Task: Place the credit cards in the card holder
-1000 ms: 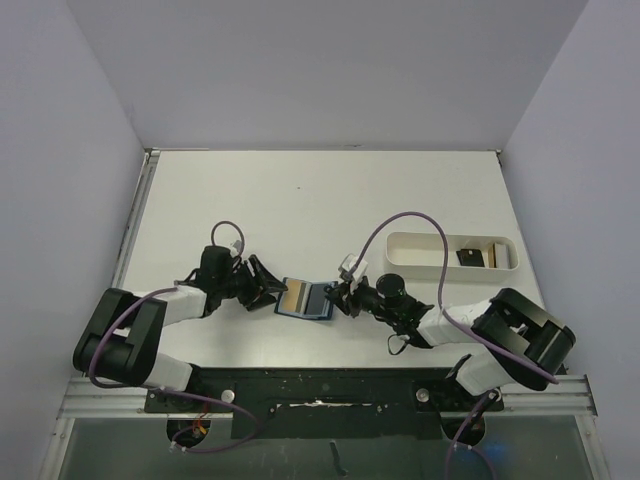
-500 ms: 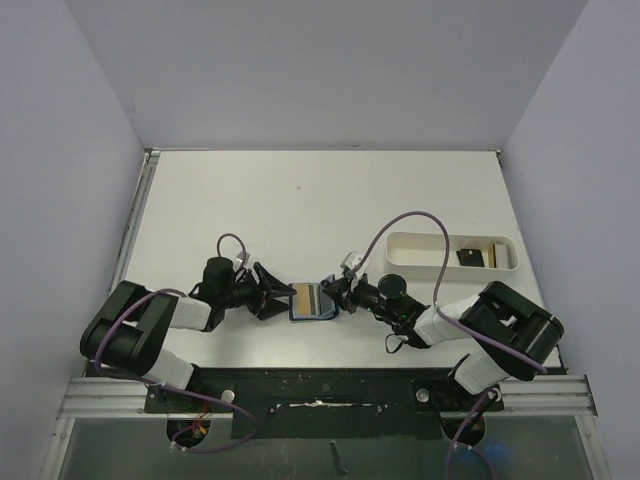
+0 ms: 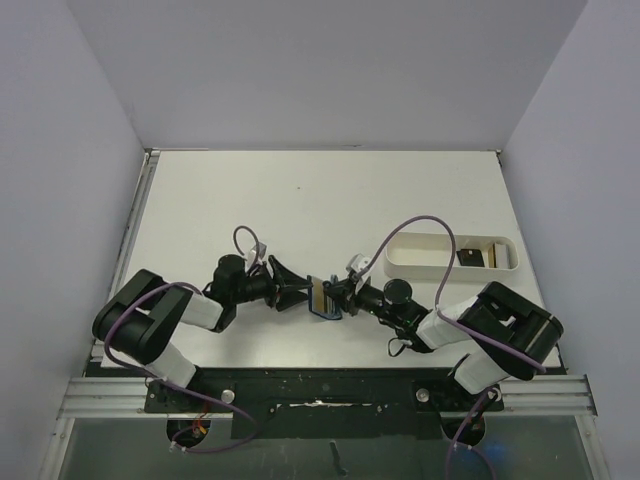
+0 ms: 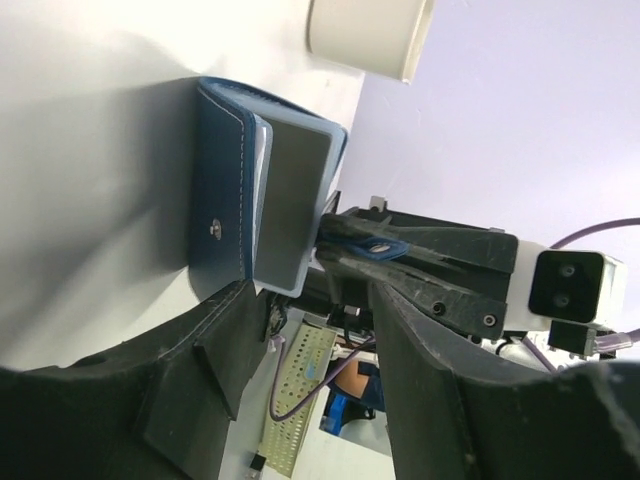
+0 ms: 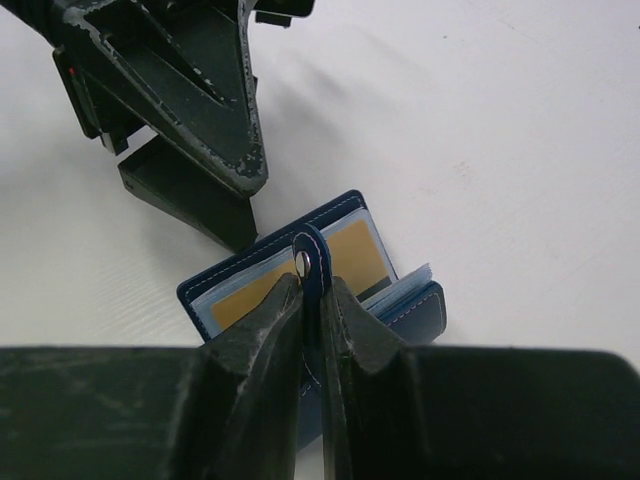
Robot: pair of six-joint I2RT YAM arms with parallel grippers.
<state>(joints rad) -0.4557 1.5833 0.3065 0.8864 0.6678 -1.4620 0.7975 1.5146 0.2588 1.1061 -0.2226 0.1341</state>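
Note:
The navy card holder (image 3: 322, 298) stands half folded on the table between my two grippers. In the right wrist view the card holder (image 5: 400, 305) shows a tan credit card (image 5: 355, 250) in its light blue inner pocket. My right gripper (image 5: 313, 290) is shut on the holder's snap tab (image 5: 310, 255); it also shows in the top view (image 3: 338, 296). My left gripper (image 3: 297, 297) is open and empty, its fingertips right at the holder's outer cover (image 4: 225, 190). Two more cards, one dark (image 3: 470, 257) and one tan (image 3: 493, 255), lie in the white tray.
The long white tray (image 3: 420, 262) sits to the right of the holder, behind my right arm; its end shows in the left wrist view (image 4: 365, 35). A purple cable (image 3: 410, 222) arcs over the right arm. Grey walls stand on three sides of the table.
My left gripper has moved right, up to the holder. The holder has shifted slightly right and folded up from lying open to standing half closed, the right gripper still on its tab.

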